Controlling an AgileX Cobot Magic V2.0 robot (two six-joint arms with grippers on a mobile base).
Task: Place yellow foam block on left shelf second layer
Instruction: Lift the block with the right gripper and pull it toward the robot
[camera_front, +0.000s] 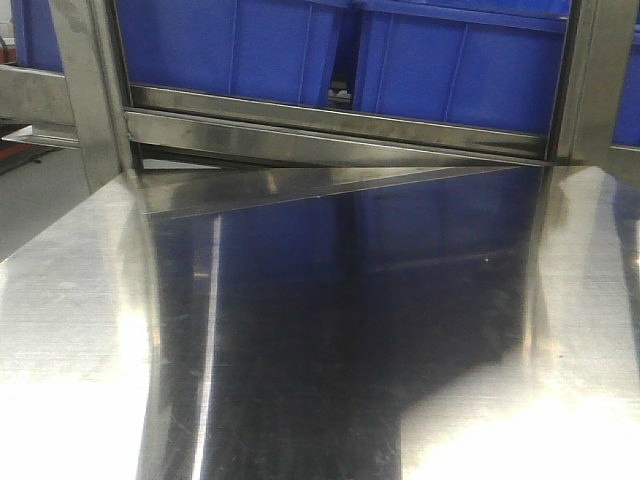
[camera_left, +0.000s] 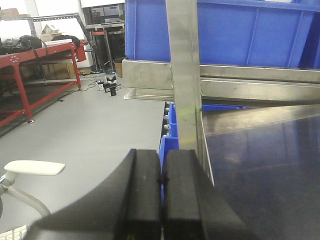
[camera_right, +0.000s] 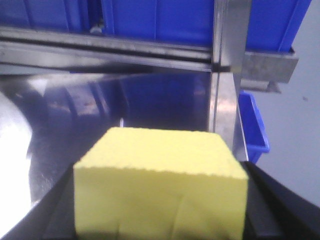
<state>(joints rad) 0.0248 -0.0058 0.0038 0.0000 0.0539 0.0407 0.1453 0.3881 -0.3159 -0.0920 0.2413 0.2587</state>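
Observation:
The yellow foam block (camera_right: 160, 175) fills the lower middle of the right wrist view. My right gripper (camera_right: 160, 205) is shut on it, one black finger (camera_right: 270, 205) showing at each side. The block hangs above a shiny steel shelf surface (camera_right: 100, 115). In the left wrist view my left gripper (camera_left: 161, 172) is shut with nothing in it, its pads pressed together beside the upright steel post (camera_left: 182, 75) at the shelf's left edge. Neither gripper nor the block shows in the front view, where the steel shelf surface (camera_front: 320, 350) stretches ahead.
Blue bins (camera_front: 230, 45) stand on the layer above, over a steel rail (camera_front: 330, 125). An upright post (camera_right: 227, 35) marks the right side. A smaller blue bin (camera_right: 252, 125) sits lower, right of the shelf. A red workbench (camera_left: 30, 60) stands across the grey floor.

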